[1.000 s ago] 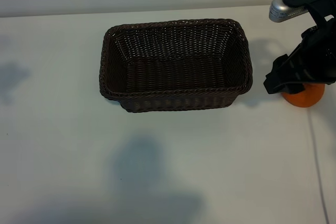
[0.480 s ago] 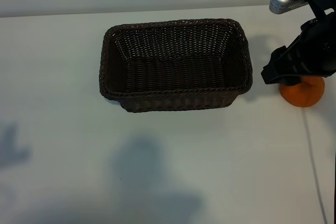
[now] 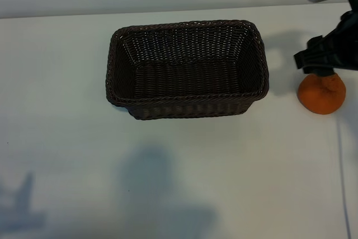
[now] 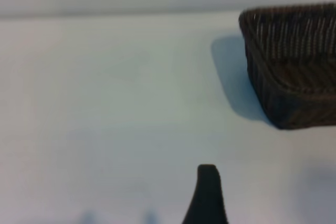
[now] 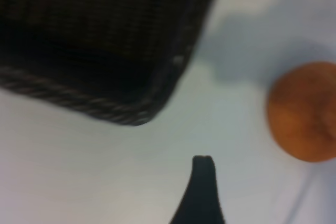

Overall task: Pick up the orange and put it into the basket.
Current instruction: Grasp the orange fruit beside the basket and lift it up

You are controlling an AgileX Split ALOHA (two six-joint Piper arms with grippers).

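The orange (image 3: pixel 321 94) lies on the white table to the right of the basket (image 3: pixel 187 107), apart from it. The basket is a dark brown wicker one and holds nothing. My right gripper (image 3: pixel 323 64) hangs over the orange's far edge, open and holding nothing. In the right wrist view one black finger (image 5: pixel 202 190) shows over bare table, with the orange (image 5: pixel 305 111) off to the side and the basket's corner (image 5: pixel 136 111) beyond. The left arm is outside the exterior view. In its wrist view a single finger (image 4: pixel 208 195) shows above bare table, well away from the basket (image 4: pixel 294 61).
The white table (image 3: pixel 184 183) runs wide in front of the basket. A thin shadow (image 3: pixel 342 172) trails down the table's right side. Arm shadows fall on the table at the bottom left and bottom middle.
My right gripper has drawn back to the right and away from the basket, uncovering more of the orange, which has stayed put. The left arm's shadow has slid toward the table's near left corner.
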